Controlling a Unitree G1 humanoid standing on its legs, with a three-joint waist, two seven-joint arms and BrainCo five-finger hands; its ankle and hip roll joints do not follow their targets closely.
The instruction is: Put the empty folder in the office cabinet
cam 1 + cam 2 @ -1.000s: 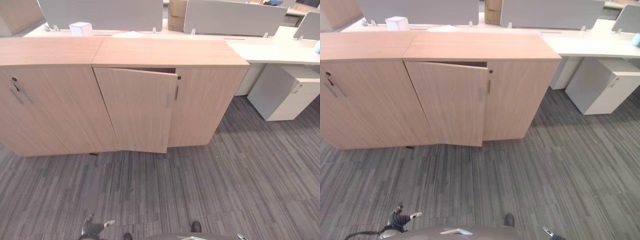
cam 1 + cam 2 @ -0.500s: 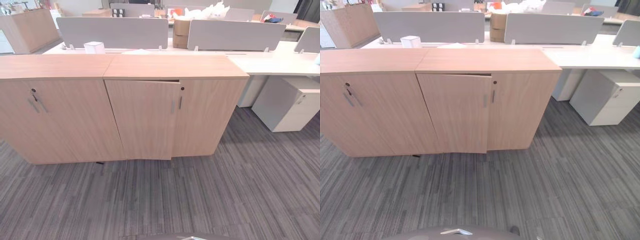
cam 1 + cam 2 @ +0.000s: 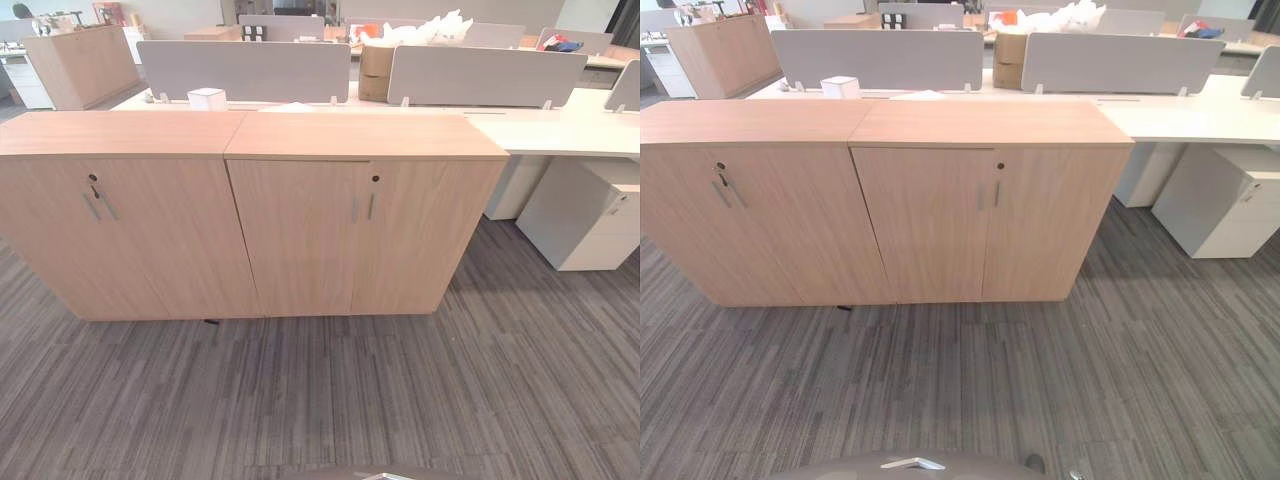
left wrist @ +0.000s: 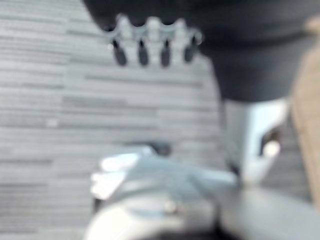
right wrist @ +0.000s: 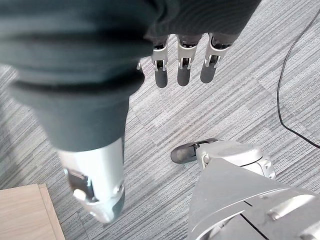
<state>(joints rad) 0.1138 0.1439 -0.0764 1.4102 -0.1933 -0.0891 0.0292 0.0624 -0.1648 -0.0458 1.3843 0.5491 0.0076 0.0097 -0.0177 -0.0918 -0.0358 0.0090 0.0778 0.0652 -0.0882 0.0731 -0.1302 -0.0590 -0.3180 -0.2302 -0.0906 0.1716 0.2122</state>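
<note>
Closed flush is how the left door [image 3: 298, 238] of the office cabinet [image 3: 365, 215] is now seen, whereas a second ago it stood ajar with a dark gap under the top; the whole scene has also shifted as the camera was raised, so more of the desks behind the cabinet is taken in. Two slim metal handles [image 3: 362, 208] are seen side by side at the meeting of the closed doors, with a small round lock [image 3: 376, 179] just above them on the right door. The empty folder cannot be made out anywhere; whether it lies inside the closed cabinet cannot be told.

A second wooden cabinet [image 3: 115, 215] is set touching the office cabinet on its left, its doors closed too. Behind the office cabinet a white desk [image 3: 560, 130] with grey divider panels [image 3: 245, 70] is seen, a small white box [image 3: 207, 98] and a cardboard box [image 3: 376, 72] standing on it. To the right of the office cabinet a white drawer pedestal [image 3: 588, 215] is placed under the desk. Grey striped carpet [image 3: 350, 390] is spread in front.

The left hand [image 4: 152, 47] is hung over the carpet, fingers straight and relaxed, nothing held. The right hand [image 5: 182, 62] is likewise released, its dark-tipped fingers extended above the carpet.
</note>
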